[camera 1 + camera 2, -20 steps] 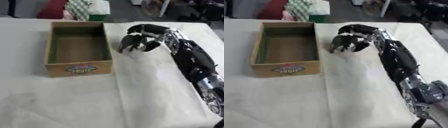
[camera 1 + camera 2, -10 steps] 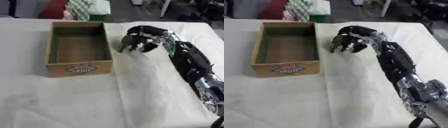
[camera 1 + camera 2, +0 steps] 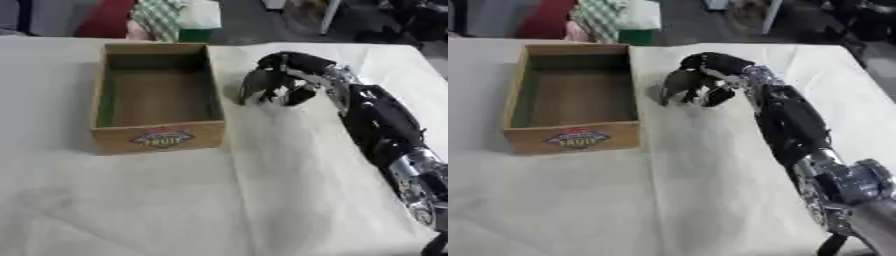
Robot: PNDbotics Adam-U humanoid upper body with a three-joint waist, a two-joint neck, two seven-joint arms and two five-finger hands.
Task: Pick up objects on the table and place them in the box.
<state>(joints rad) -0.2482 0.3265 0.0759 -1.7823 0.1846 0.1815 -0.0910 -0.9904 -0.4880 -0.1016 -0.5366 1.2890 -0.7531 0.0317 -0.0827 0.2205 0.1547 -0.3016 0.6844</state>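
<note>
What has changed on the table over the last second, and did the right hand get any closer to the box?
Very little. The right hand stays just right of the wooden box, its fingers curled downward over the cloth; it has drifted at most slightly toward the box. Whether it holds anything cannot be told. The box stays put, with nothing visible inside. The left hand is not in view.

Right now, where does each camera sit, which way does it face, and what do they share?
Left eye view: in the head, looking down at the table; shows the right hand, fingers curled beside the wooden box.
Right eye view: same head, offset slightly right; more of the right arm shows.
Shared: the box, the hand and the white table cover.
</note>
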